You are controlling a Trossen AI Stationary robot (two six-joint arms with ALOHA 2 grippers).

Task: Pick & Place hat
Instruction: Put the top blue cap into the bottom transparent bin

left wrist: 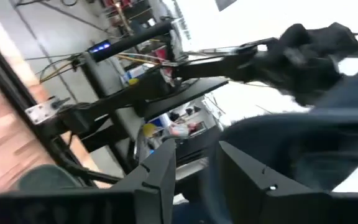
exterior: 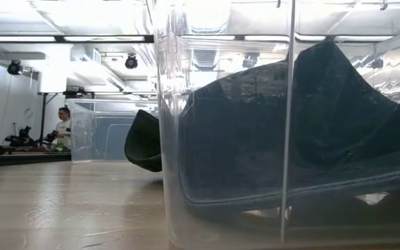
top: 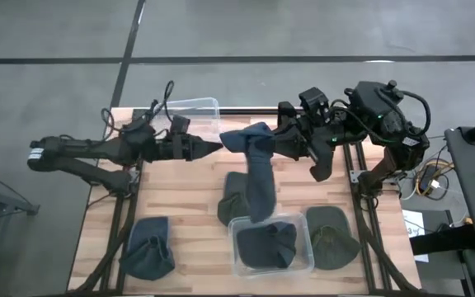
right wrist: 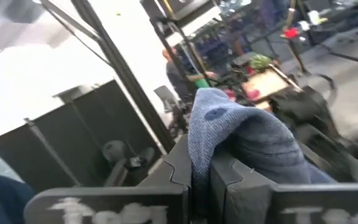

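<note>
A blue-grey hat hangs in the air between the two grippers over the middle of the table. My right gripper is shut on its upper right part. My left gripper comes level from the table's left, open, with its fingertips at the hat's left edge. In the left wrist view the hat lies just past my open fingers. The hat's lower end hangs over the near clear box. My left gripper is at the hat's left edge, but I cannot tell whether it touches it. My right gripper pinches a bunched fold of the hat between its two fingers, coming level from the table's right. The fold stands up above the fingertips, and the rest hangs slack below, lifted clear.
A clear box at the near edge holds another blue hat. An olive hat lies to its right, a dark one behind it, a dark blue one near left. A second clear box stands at the far edge.
</note>
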